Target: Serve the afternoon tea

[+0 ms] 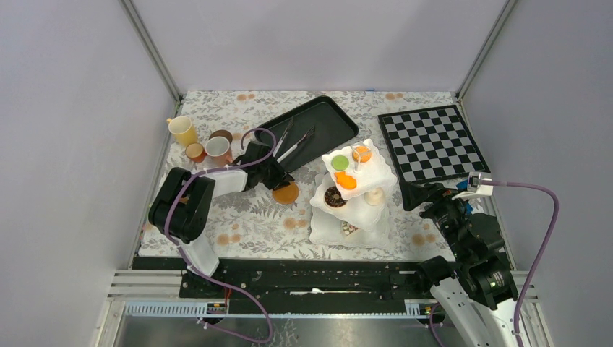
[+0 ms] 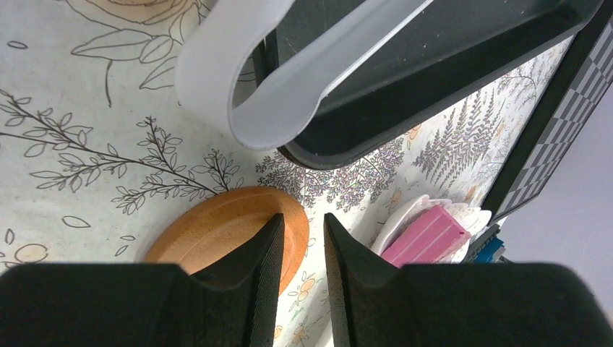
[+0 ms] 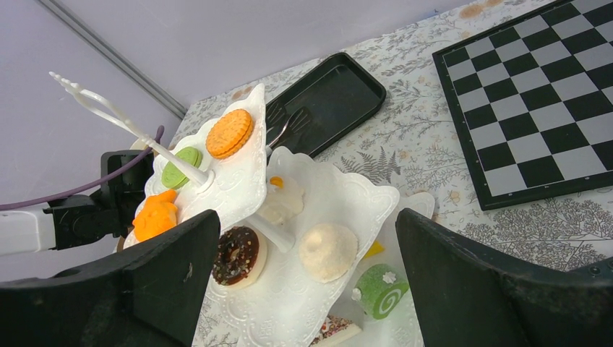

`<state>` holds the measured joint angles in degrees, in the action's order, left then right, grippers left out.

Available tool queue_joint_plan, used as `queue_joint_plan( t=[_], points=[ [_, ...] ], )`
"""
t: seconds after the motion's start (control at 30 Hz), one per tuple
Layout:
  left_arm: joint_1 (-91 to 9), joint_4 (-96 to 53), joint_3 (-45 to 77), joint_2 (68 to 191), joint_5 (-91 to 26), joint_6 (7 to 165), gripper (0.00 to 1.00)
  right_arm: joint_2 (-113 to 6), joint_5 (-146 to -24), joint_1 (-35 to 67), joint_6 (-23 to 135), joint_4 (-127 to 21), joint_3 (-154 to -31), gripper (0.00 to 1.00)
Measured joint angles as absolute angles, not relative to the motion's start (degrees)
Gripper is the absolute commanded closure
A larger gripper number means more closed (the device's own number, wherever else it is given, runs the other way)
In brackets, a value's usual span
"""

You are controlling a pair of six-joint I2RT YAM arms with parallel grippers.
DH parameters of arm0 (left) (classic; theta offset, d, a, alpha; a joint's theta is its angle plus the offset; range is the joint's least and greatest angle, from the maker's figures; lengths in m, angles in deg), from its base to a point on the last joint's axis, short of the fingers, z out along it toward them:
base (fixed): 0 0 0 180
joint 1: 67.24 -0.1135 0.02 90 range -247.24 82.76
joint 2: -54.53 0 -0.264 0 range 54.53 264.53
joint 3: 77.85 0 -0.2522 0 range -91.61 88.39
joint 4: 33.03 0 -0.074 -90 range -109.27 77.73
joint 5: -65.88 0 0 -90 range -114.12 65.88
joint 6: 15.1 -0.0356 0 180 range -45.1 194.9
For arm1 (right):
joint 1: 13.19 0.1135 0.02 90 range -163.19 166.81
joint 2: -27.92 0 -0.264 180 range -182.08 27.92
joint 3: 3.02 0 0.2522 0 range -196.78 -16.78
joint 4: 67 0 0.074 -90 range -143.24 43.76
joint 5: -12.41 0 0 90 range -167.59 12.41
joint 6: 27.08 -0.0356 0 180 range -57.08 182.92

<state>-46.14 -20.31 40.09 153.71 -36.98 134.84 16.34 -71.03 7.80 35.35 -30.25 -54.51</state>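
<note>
A round brown saucer (image 1: 285, 193) (image 2: 224, 231) lies flat on the floral cloth, left of the white three-tier stand (image 1: 318, 231) (image 3: 361, 191). My left gripper (image 1: 277, 181) (image 2: 303, 218) is low over it and slightly open. One finger is over the saucer, the other outside its rim, with cloth showing in the gap. The stand carries toy cakes: an orange biscuit (image 3: 229, 133), a green macaron (image 3: 181, 166), a chocolate donut (image 3: 238, 254), a green roll (image 3: 379, 289) and a pink slice (image 2: 430, 235). My right gripper (image 1: 408, 194) (image 3: 307, 217) is wide open and empty, just right of the stand.
A yellow cup (image 1: 183, 130), a white cup (image 1: 217, 148) and small brown cups (image 1: 194, 152) cluster at the back left. The black tray (image 1: 318, 119) (image 2: 405, 65) holds silver tongs (image 1: 293, 144) (image 2: 289, 79) close behind my left gripper. A chessboard (image 1: 431, 141) lies back right.
</note>
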Motion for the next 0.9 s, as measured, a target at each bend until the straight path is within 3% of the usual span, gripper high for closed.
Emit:
queue_joint_plan(
  t=[0.7, 0.77, 0.9],
  points=[
    [-46.3, -18.9, 35.9, 156.3, -35.6, 130.8, 0.67, 16.3, -71.0, 7.8, 34.7, -29.7, -54.5, 0.02],
    [-46.3, -18.4, 36.1, 155.5, -34.9, 130.4, 0.59, 16.3, -71.0, 7.8, 34.7, -29.7, -54.5, 0.02],
    [-46.5, -13.2, 38.8, 149.0, -31.7, 127.8, 0.24, 16.4, -71.0, 7.8, 34.6, -29.7, -54.5, 0.02]
  ],
)
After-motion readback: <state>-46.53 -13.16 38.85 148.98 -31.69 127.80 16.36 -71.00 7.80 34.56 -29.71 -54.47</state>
